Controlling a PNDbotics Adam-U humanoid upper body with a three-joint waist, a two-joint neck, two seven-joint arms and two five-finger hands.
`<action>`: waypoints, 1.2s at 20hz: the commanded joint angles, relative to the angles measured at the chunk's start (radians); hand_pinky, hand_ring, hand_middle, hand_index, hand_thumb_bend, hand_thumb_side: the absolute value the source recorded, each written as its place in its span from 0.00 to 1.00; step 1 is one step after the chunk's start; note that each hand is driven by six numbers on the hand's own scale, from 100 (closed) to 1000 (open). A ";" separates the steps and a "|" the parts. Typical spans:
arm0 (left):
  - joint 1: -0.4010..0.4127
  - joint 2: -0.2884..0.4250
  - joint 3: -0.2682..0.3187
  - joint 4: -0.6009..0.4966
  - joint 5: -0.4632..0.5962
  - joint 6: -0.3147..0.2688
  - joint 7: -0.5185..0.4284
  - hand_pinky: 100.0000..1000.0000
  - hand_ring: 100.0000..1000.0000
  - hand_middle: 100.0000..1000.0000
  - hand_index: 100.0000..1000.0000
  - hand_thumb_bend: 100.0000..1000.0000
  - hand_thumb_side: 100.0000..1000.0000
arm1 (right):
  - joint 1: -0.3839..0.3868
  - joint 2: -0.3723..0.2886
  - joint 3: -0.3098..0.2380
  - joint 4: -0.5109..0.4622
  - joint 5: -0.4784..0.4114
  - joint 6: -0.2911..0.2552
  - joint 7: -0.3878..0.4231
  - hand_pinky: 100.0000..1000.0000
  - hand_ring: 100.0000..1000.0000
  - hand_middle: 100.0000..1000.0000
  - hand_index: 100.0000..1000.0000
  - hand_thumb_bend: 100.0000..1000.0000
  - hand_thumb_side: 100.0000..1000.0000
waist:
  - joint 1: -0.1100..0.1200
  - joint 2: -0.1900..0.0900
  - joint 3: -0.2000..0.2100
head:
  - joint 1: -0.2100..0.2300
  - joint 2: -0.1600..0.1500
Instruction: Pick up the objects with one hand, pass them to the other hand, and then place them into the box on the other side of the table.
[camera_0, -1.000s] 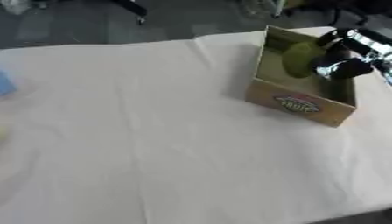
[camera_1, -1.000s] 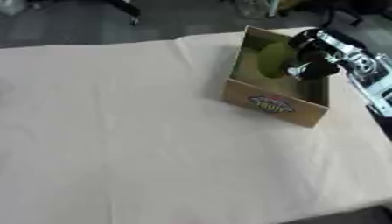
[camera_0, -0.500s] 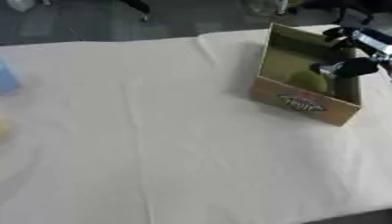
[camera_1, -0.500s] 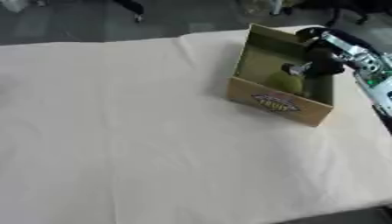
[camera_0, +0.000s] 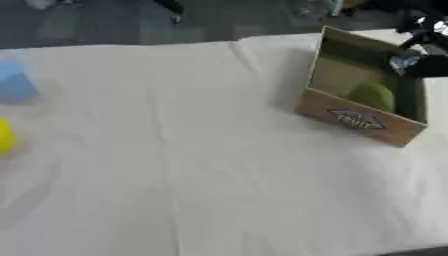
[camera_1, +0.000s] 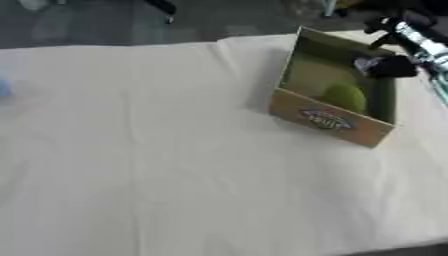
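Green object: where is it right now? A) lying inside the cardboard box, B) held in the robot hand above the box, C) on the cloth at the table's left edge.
A: the green object lies inside the cardboard box, with the right robot hand above the box's far side, apart from it.

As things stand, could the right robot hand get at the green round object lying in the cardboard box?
Probably yes. The right robot hand hangs over the open-topped cardboard box, behind and above the green round object, and nothing covers it.

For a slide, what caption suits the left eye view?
Green fruit lies in cardboard box; robot hand above its rim.
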 joint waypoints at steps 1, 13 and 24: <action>-0.008 0.045 0.037 -0.017 -0.010 0.017 0.001 0.74 0.68 0.62 0.79 0.29 0.64 | -0.010 -0.028 -0.035 -0.080 -0.147 0.025 -0.072 0.97 0.75 0.84 0.93 0.00 0.40 | 0.016 -0.006 0.000 | 0.075 0.007; -0.068 0.235 0.067 0.108 0.115 0.048 -0.298 0.76 0.71 0.64 0.82 0.36 0.60 | -0.013 -0.021 -0.035 -0.170 -0.327 0.000 -0.122 0.97 0.75 0.84 0.93 0.00 0.30 | 0.032 -0.011 0.008 | 0.173 0.018; -0.281 0.354 -0.072 0.361 0.091 -0.033 -0.893 0.82 0.77 0.70 0.81 0.57 0.40 | -0.017 -0.013 -0.034 -0.169 -0.310 0.009 -0.117 0.97 0.74 0.83 0.92 0.00 0.31 | 0.034 -0.014 0.003 | 0.165 0.017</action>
